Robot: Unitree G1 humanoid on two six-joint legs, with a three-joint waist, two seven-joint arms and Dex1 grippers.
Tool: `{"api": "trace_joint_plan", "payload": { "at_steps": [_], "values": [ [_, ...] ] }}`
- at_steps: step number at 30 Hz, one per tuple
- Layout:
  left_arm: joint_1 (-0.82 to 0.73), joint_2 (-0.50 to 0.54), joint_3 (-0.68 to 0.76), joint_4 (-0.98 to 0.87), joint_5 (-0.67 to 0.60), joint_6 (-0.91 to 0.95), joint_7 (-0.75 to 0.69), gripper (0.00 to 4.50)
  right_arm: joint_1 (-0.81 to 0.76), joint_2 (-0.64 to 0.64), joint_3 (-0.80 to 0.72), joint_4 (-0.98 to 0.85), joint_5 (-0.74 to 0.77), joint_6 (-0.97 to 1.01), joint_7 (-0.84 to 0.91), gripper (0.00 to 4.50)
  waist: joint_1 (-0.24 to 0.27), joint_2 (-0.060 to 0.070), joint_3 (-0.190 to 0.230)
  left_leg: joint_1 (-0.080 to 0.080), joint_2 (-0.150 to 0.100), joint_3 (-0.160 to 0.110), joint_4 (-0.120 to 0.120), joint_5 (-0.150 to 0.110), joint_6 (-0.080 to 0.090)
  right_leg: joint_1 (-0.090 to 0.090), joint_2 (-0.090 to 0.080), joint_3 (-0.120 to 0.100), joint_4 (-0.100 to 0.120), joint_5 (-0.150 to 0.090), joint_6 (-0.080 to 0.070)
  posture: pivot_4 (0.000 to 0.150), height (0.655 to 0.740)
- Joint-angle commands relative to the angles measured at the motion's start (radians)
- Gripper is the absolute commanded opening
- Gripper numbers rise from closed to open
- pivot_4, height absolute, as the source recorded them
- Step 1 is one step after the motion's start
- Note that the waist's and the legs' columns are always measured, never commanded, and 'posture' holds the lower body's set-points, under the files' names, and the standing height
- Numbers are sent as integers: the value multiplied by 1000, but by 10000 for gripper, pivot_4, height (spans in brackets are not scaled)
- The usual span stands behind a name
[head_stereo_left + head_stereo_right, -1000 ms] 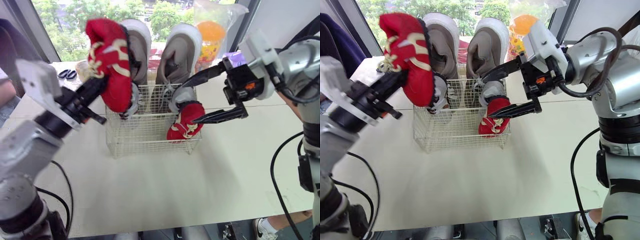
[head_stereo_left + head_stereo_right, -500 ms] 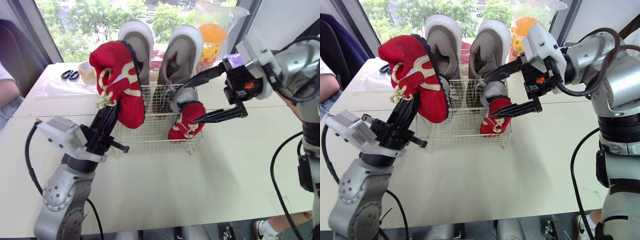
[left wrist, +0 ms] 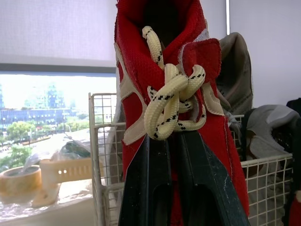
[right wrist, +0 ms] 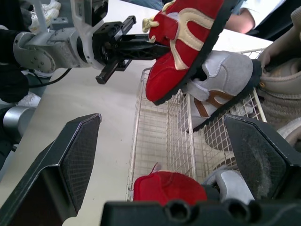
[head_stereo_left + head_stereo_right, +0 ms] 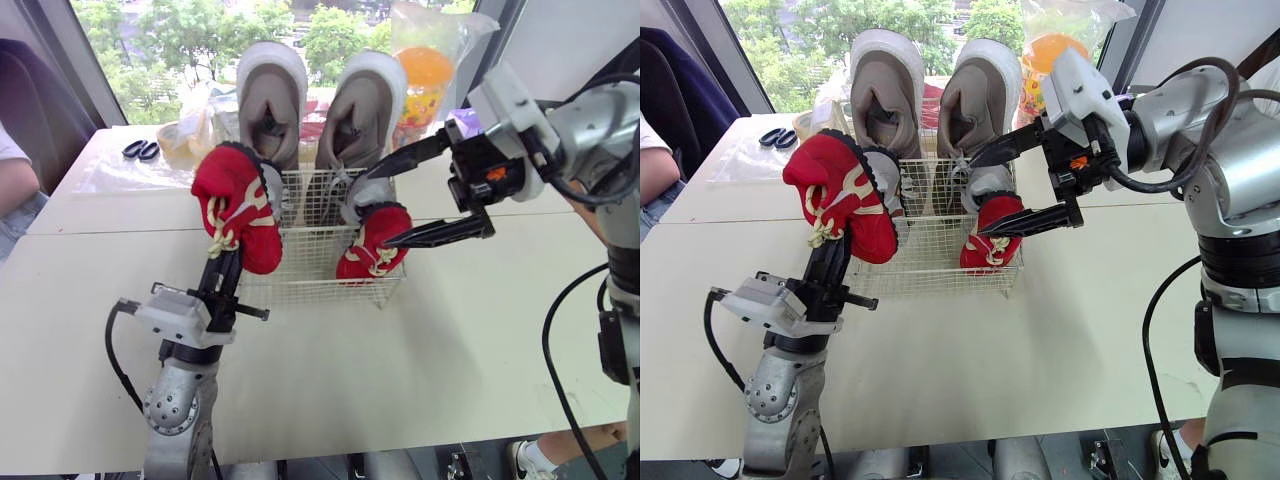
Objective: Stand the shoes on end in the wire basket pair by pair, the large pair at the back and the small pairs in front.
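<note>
The left gripper (image 5: 230,262) clamped 1 red shoe (image 5: 238,205) over the wire basket's (image 5: 320,287) front left corner, while the right gripper (image 5: 976,198) gaped wide near the other red shoe (image 5: 370,248).

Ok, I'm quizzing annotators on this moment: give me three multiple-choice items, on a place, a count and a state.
1. Where do the large grey shoes stand?
A) at the back of the wire basket
B) flat on the table
C) on the floor

2. How many red shoes show?
A) one
B) two
C) three

3. How is the right hand?
A) shut on a shoe
B) shut on the basket's wire
C) open

1 A: they stand on end at its far side.
2 B: the left hand holds one, another stands in the basket's front right.
3 C: its fingers are spread, holding nothing.
</note>
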Motion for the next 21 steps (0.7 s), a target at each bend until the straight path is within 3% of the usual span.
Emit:
{"api": "trace_joint_plan", "payload": {
  "at_steps": [1, 12, 15, 16, 17, 18, 20, 21],
  "values": [
    [6, 2, -10, 34, 0, -56, -6, 1033, -7, -26, -32, -27, 14, 11, -2, 45000, 0, 0, 0, 0, 0, 0, 0, 0, 0, 0, 0, 0, 0, 0, 0, 1500, 7400],
    [115, 49, -39, 125, 22, -154, -49, 1033, 10, -55, -43, -52, 33, 38, -12, 45000, -2, 0, 0, 0, 1, -1, 0, 0, 0, -1, -1, 0, 0, 0, 0, 1500, 7400],
    [152, 67, -43, 123, 15, -132, -53, 10433, 16, -57, -45, -58, 39, 43, -15, 45000, -2, 0, 0, 0, 1, -1, -1, 0, 0, -1, -1, 0, -1, 0, 0, 1500, 7400],
    [169, 78, -43, 114, 9, -120, -60, 10433, 18, -55, -46, -57, 39, 42, -16, 45000, -3, 1, 0, 0, 1, -1, -1, 0, 0, -1, -1, 0, -1, 0, 0, 1500, 7400],
    [189, 93, -43, 94, -3, -98, -70, 16441, 21, -53, -45, -57, 37, 38, -17, 45000, -1, 1, 0, 0, 1, -1, -1, 0, 0, -1, -1, 0, -2, 0, 0, 1500, 7400],
    [206, 108, -43, 72, -19, -77, -80, 16734, 23, -52, -44, -56, 35, 35, -18, 45000, -3, 1, 0, 0, 1, -1, -1, 0, 0, -1, -1, 0, -2, 0, 0, 1500, 7400],
    [247, 151, -43, 15, -64, -22, -106, 25320, 26, -49, -45, -54, 35, 30, -21, 45000, -4, 2, -1, 0, 2, -1, -1, -1, 0, -1, -1, 0, -3, 0, 0, 1500, 7400],
    [272, 177, -39, -16, -86, 3, -120, 25320, 27, -48, -45, -53, 35, 27, -22, 45000, -4, 2, -1, 0, 2, -1, -2, -1, 0, -1, -1, 0, -3, 0, 0, 1500, 7400]
  ]
}}
